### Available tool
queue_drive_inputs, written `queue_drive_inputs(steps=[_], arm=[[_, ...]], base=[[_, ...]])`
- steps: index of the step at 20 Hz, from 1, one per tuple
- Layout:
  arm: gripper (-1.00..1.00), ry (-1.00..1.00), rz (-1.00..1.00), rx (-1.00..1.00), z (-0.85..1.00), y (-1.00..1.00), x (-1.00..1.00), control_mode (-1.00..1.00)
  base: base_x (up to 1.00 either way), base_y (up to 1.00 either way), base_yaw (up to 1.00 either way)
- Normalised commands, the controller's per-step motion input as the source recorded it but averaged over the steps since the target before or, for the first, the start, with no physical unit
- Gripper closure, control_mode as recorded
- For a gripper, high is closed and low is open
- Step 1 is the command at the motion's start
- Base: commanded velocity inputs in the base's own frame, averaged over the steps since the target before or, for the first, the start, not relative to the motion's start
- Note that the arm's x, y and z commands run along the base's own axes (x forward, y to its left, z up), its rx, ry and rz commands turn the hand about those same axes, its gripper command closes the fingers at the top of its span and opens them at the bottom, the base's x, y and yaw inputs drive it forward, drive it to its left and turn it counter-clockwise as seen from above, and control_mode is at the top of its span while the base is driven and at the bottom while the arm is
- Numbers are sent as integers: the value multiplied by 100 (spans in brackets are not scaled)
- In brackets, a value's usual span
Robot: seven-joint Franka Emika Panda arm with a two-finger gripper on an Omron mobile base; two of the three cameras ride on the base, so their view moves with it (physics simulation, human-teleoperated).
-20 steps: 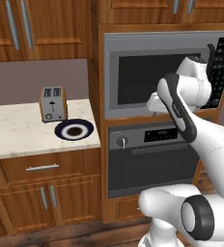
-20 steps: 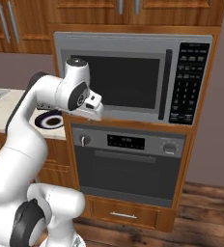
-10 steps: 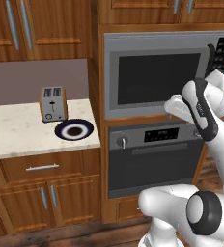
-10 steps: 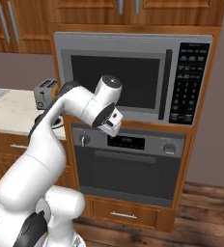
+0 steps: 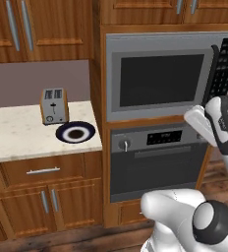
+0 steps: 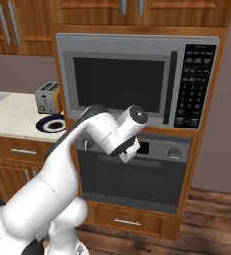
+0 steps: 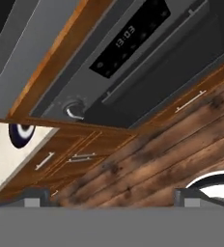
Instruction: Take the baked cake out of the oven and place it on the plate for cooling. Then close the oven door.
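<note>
**Left base view: oven door shut, nothing done yet**

Oven door [image 5: 157,165] sits flush in the oven [image 5: 135,143] below the microwave [image 5: 160,78]; its bar handle is untouched. The baked cake cannot be seen; judged to be inside behind the dark glass. The plate [image 5: 75,133] lies bare on the bench [image 5: 17,135], left of the oven, just in front of the toaster [image 5: 53,105]. The claw [image 7: 111,198] hangs in front of the oven, tips spread wide, gripping nothing. Left to do: open the door, fetch the cake, plate it, close the door.
</note>
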Motion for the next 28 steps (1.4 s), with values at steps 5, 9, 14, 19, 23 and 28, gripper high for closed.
queue_drive_inputs(steps=[5,9,14,19,23,28], arm=[[-100,0,-29,19,-41,-25,-21,-100],[-100,0,-30,18,-37,-18,-9,-100],[-100,0,-25,13,-25,-12,0,-100],[-100,-2,-15,10,-15,-10,0,-100],[-100,-3,-11,12,-13,-14,0,-100],[-100,-1,-8,13,-6,-20,0,-100]], base=[[0,0,0],[0,0,0],[0,0,0],[0,0,0],[0,0,0],[0,0,0]])
